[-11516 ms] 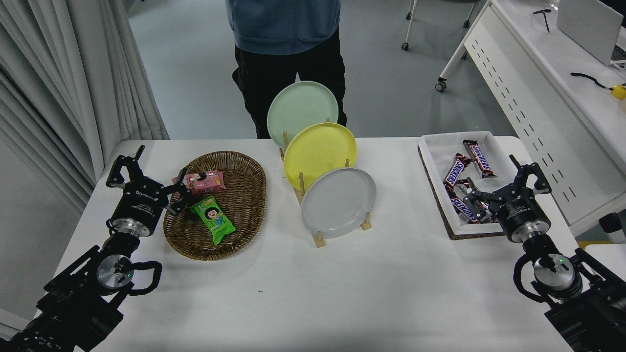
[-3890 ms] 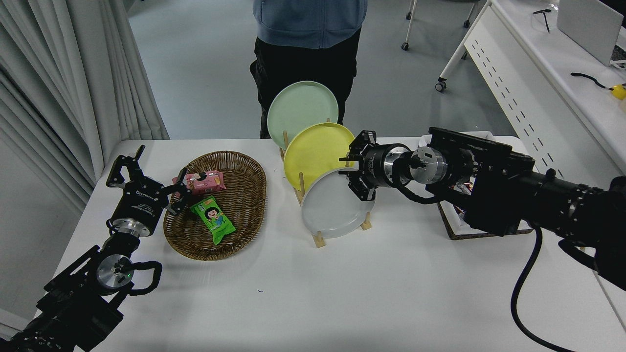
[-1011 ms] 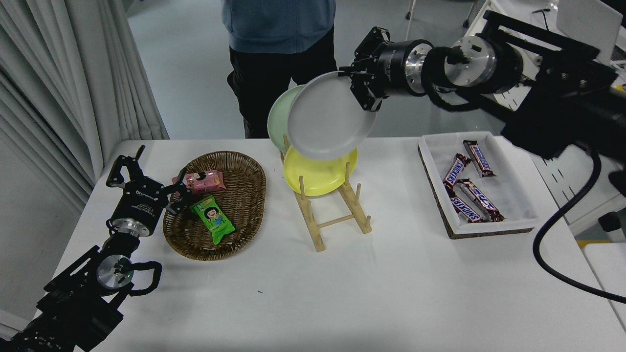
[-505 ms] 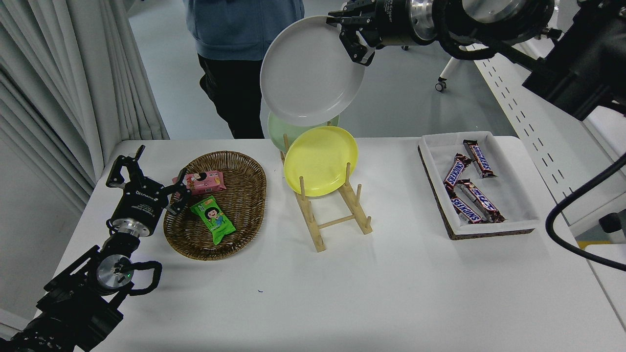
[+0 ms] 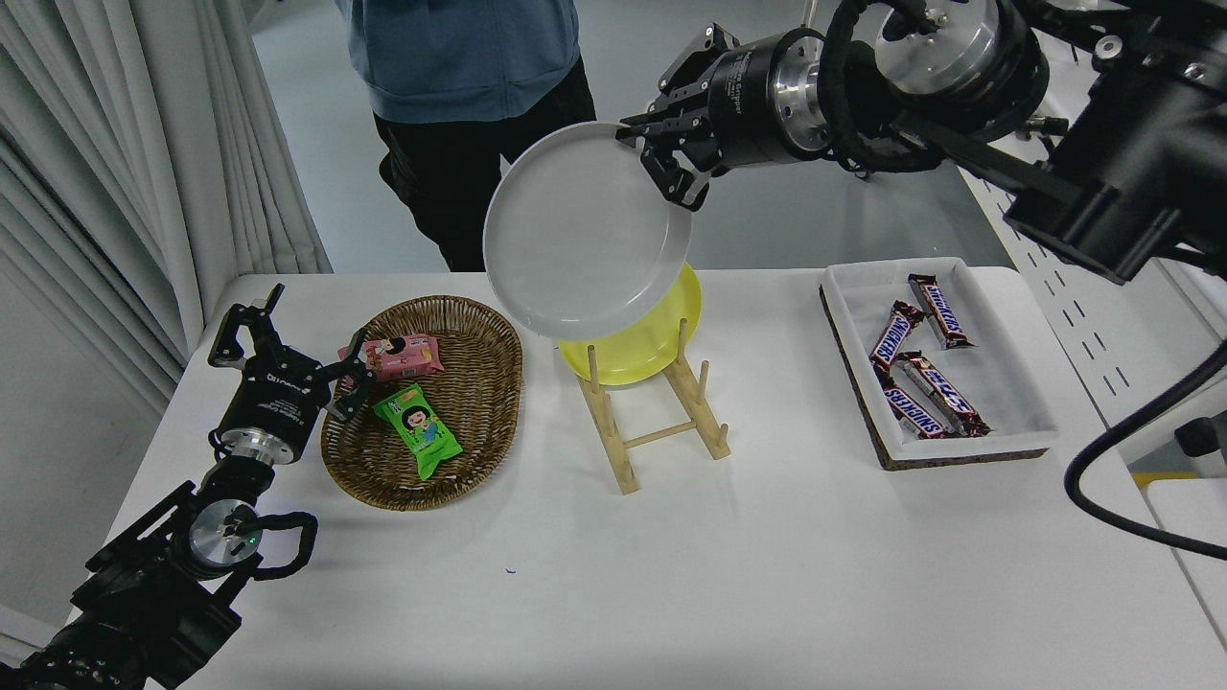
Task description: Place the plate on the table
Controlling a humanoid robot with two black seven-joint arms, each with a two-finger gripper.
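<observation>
**Q:** Head view — where is the plate (image 5: 575, 240), taking the wooden rack (image 5: 652, 422) as the marker?

**R:** It hangs in the air above the rack's far end, tilted with its face toward the camera, well clear of the table (image 5: 671, 575). The right gripper (image 5: 661, 158) is clenched on its upper right rim, with black fingers on either side of the edge. The plate's lower rim overlaps the yellow plate (image 5: 661, 335), which stands in the rack.

**Q:** Anything readable?

**R:** To the right of the rack a white tray (image 5: 997, 383) holds several chocolate bars (image 5: 920, 374) in brown wrappers printed "SNICKERS". The right gripper's barrel carries white lettering, too small to read. Left of the rack, a wicker basket (image 5: 479, 402) holds a pink snack packet (image 5: 407, 355) and a green snack packet (image 5: 417, 431) with a cartoon face; their print is not legible.

**Q:** And the other arm?

**R:** The left gripper (image 5: 288, 335) sits parked farther left of the rack, at the basket's left edge, its fingers spread apart and holding nothing. Small white print on its body cannot be read either.

**Q:** Anyone behind the rack?

**R:** A person (image 5: 470, 96) in a blue top and black trousers stands beyond the table's far side, up and left of the rack.
</observation>
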